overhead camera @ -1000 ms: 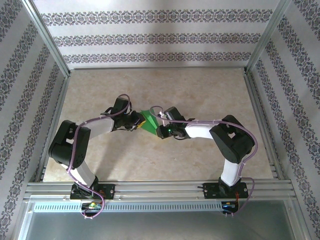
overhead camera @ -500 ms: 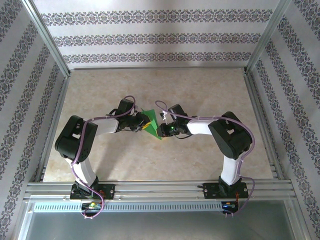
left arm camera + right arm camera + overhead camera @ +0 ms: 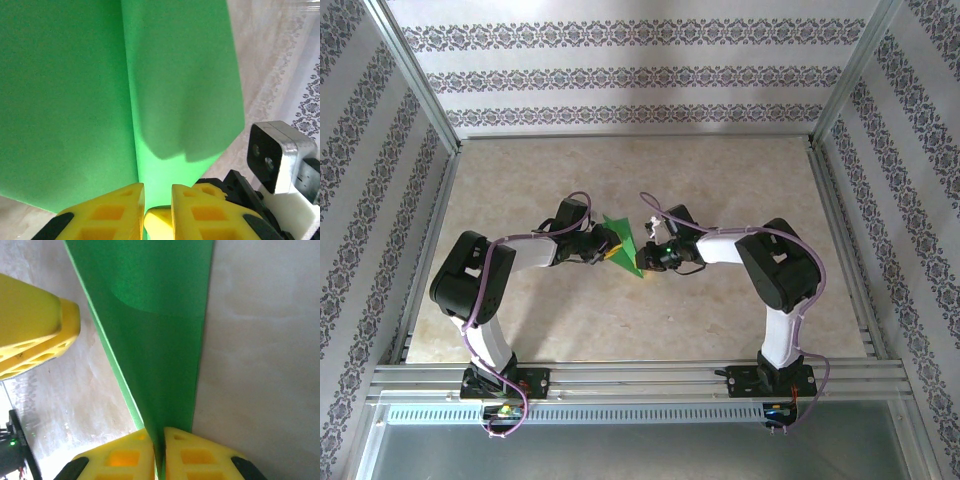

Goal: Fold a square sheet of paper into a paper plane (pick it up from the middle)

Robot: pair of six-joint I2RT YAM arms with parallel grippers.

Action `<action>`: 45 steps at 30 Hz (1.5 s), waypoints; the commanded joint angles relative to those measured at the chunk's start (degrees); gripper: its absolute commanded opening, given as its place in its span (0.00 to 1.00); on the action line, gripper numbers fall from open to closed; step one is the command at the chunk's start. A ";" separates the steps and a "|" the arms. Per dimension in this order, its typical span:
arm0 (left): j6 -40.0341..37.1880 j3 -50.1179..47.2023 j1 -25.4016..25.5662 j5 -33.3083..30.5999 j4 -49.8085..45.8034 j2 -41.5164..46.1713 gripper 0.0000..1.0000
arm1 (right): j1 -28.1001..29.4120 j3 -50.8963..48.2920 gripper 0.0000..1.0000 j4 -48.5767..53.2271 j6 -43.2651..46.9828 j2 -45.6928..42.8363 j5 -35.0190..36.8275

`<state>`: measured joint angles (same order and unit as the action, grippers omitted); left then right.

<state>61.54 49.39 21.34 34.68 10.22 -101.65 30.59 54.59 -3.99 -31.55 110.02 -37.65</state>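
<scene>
right claw (image 3: 643, 261) apparently pinches the green paper (image 3: 623, 242)

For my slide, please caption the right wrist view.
Yellow right gripper shut on the folded bright green paper sheet.

Green paper (image 3: 623, 244): bright, plain, folded into narrow pointed wedge, tip toward near side, at mid-table. Left wrist view: two flat layers (image 3: 65, 100) meeting at straight crease. Right wrist view: long tapering strip (image 3: 155, 340). Pinched by right gripper (image 3: 646, 258).
</scene>
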 commanded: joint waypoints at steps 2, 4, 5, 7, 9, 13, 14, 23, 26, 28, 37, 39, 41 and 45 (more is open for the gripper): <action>-0.23 -0.43 0.60 2.10 6.09 -0.53 0.22 | -0.35 0.76 0.13 2.75 -2.41 3.40 -1.94; -0.10 -0.77 0.60 3.05 8.28 -0.89 0.22 | -0.53 1.00 0.13 3.17 -2.68 3.62 -2.25; 0.19 -0.95 0.55 3.72 9.80 -1.10 0.22 | -0.62 1.17 0.13 3.46 -2.82 3.78 -2.42; 0.84 -1.41 0.58 4.88 13.26 -1.75 0.22 | -0.79 1.46 0.13 3.86 -3.12 4.14 -2.84; 1.62 -1.74 0.62 5.79 16.04 -2.79 0.22 | -1.01 1.59 0.13 4.08 -3.38 4.46 -3.20; 2.70 -2.01 0.63 6.75 19.29 -4.74 0.21 | -1.40 1.79 0.13 4.80 -3.86 4.75 -3.31; 2.92 -1.96 0.61 6.89 19.81 -5.28 0.20 | -1.49 1.76 0.13 4.99 -3.95 4.86 -3.39; 3.34 -1.40 0.64 6.54 21.01 -7.25 0.18 | -1.94 2.31 0.15 6.08 -3.96 5.34 -3.75; 3.32 -1.37 0.63 6.46 21.05 -7.34 0.18 | -1.94 2.34 0.15 6.34 -3.88 5.45 -3.66; 3.50 -1.53 0.65 6.70 21.81 -7.20 0.17 | -1.94 2.45 0.15 6.56 -3.87 5.54 -3.57; -0.30 -2.37 1.56 6.67 19.19 -3.64 0.17 | -1.85 3.84 0.15 10.09 -2.13 6.12 -2.37; -1.85 -1.84 2.11 6.46 17.06 -3.38 0.17 | -1.85 4.48 0.14 11.16 -1.31 6.47 -2.01; -2.51 -1.33 2.21 6.27 16.12 -3.54 0.17 | -1.76 5.05 0.14 12.56 -0.44 6.85 -1.49; -3.04 -1.02 2.21 5.63 15.19 -3.78 0.17 | -1.67 6.32 0.13 15.43 1.29 7.47 -0.33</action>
<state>61.28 47.37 23.18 40.45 27.83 -106.74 28.60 61.04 5.63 -33.15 113.97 -42.72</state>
